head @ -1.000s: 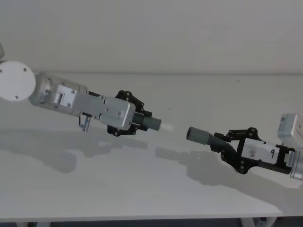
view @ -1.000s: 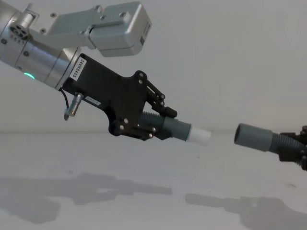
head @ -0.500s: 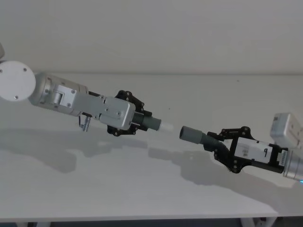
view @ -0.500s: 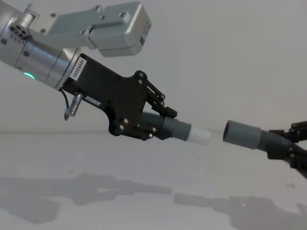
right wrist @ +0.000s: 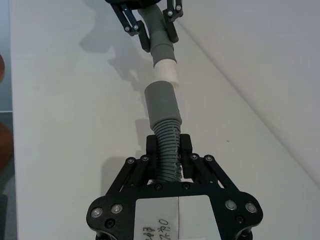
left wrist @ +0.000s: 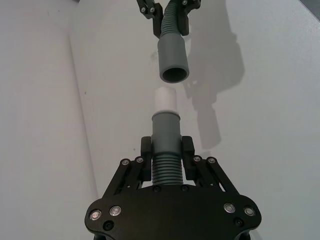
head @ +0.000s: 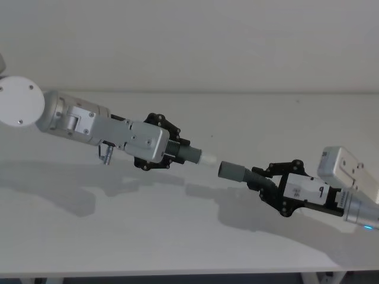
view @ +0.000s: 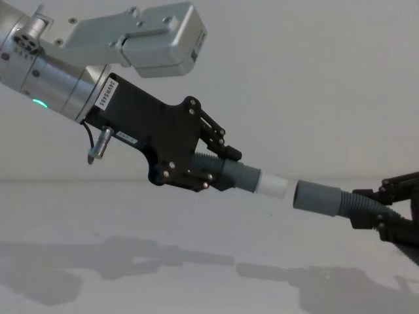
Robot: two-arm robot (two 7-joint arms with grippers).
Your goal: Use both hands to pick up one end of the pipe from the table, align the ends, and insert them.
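Left arm: a silver arm with a green ring light (view: pixel 40 103) is seen reaching in from the left, held above the table (head: pixel 177 236).
Left gripper (head: pixel 173 149): fingers are clamped on the ribbed part of the white-tipped pipe piece (head: pixel 193 156); the piece is held off the table, tip pointed right.
White tip (view: pixel 273 186): aimed at the open cuff of the other piece; a small gap is seen between them in the chest view, not yet inserted.
Alignment: ends look roughly in line in the left wrist view, though exact centring is hard to judge.
Second pipe piece (head: pixel 234 172): grey cuff faces left, held off the table, just right of the white tip.
Right gripper (head: pixel 264 180): fingers are closed on the ribbed section of the second pipe piece; arm enters from the lower right.
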